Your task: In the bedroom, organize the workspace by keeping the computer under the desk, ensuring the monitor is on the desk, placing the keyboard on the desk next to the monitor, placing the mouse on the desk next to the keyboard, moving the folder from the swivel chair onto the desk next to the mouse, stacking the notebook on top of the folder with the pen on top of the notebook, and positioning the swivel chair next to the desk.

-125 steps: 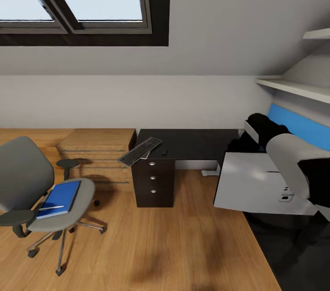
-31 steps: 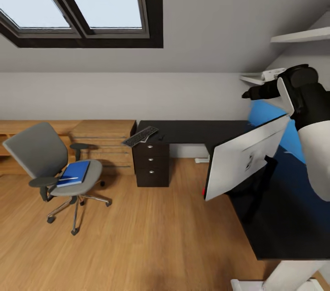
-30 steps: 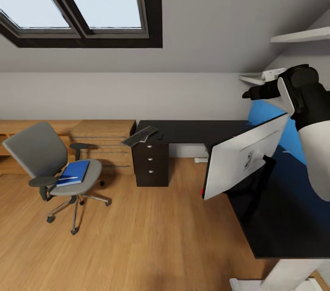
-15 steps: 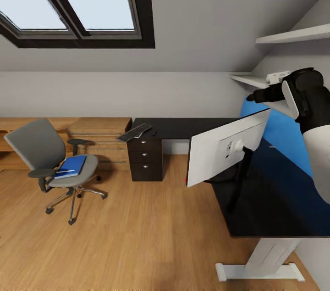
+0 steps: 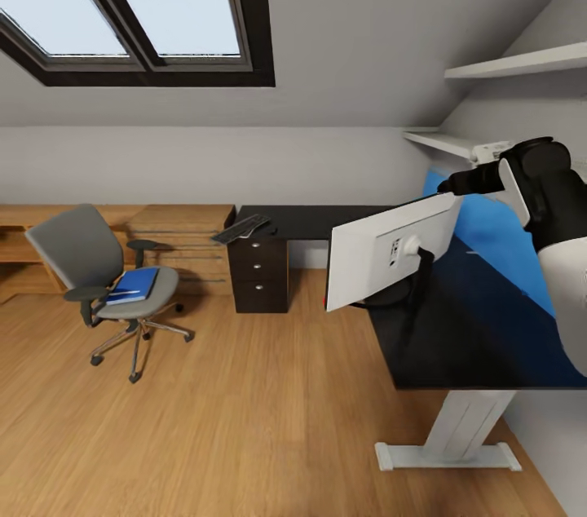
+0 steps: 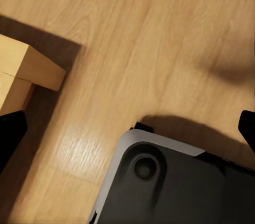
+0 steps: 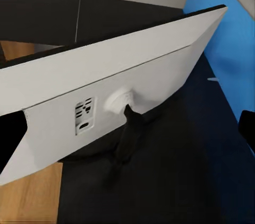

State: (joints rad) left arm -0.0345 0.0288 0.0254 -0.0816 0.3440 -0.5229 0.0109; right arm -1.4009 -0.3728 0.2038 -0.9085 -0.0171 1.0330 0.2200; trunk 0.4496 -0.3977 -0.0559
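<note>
In the head view the right arm (image 5: 548, 215) reaches in over the right wing of the desk (image 5: 456, 338), its dark wrist beside the monitor's upper far corner; the fingers themselves are hidden there, so I cannot tell whether the right gripper is spread or closed, and it cannot be seen to touch anything. In the right wrist view only 2 dark fingertip (image 7: 248, 128) slivers show at the picture's sides, with the monitor between them in view but apart from them. In the left wrist view dark fingertips (image 6: 10, 131) sit at the 2 side margins over the wood floor (image 6: 133, 38), above a dark, grey-rimmed body (image 6: 159, 181); its opening cannot be judged either. The monitor (image 5: 391, 252) stands on its black stand at the desk's inner front edge, white back towards the camera, tilted. The keyboard (image 5: 241, 228) lies on the far left end of the desk above the drawer unit (image 5: 261, 276). The swivel chair (image 5: 106, 280) stands well left of the desk with the blue folder (image 5: 135, 285) and a pale pen (image 5: 121, 294) on its seat. Compared with 0.5 s earlier, the whole view has shifted, so the camera has moved; the monitor still sits tilted on the desk.
</note>
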